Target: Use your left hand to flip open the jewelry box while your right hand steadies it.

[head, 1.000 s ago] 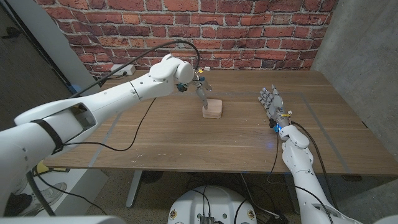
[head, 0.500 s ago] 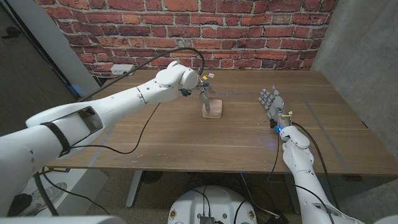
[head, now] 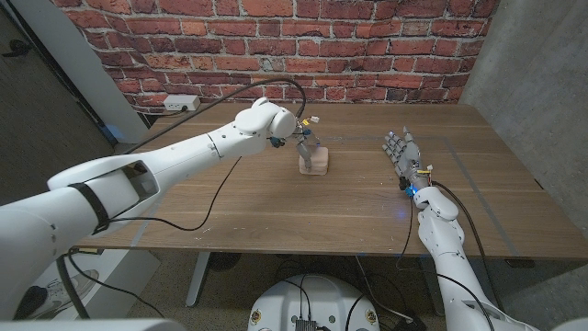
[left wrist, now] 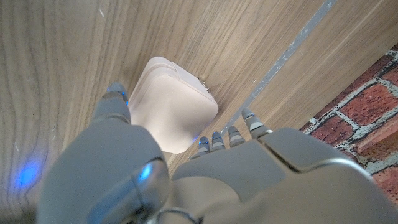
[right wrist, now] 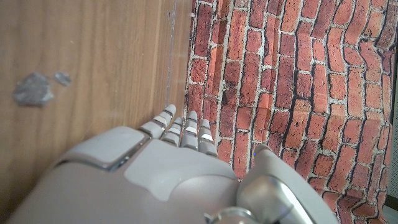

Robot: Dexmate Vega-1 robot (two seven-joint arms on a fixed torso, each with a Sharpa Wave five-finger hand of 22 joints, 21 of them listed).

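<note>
A small pale pink jewelry box (head: pixel 315 163) with rounded corners sits on the wooden table (head: pixel 276 202), a little behind its middle. Its lid is down, and a small clasp (left wrist: pixel 203 83) shows on one side. My left hand (head: pixel 306 139) hangs over the box (left wrist: pixel 171 102), thumb (left wrist: pixel 114 99) by one edge and fingertips (left wrist: pixel 229 133) by the opposite edge; whether they touch it I cannot tell. My right hand (head: pixel 401 151) is held above the table well to the right of the box, fingers straight and holding nothing.
A black cable (head: pixel 197 207) from the left arm trails over the table's left half. A white power strip (head: pixel 180 102) lies at the back left by the brick wall (head: pixel 367 46). Grey marks (right wrist: pixel 36 87) spot the wood near my right hand.
My left hand has moved right and down from behind the box until it straddles it. The box and my right hand have stayed in place.
</note>
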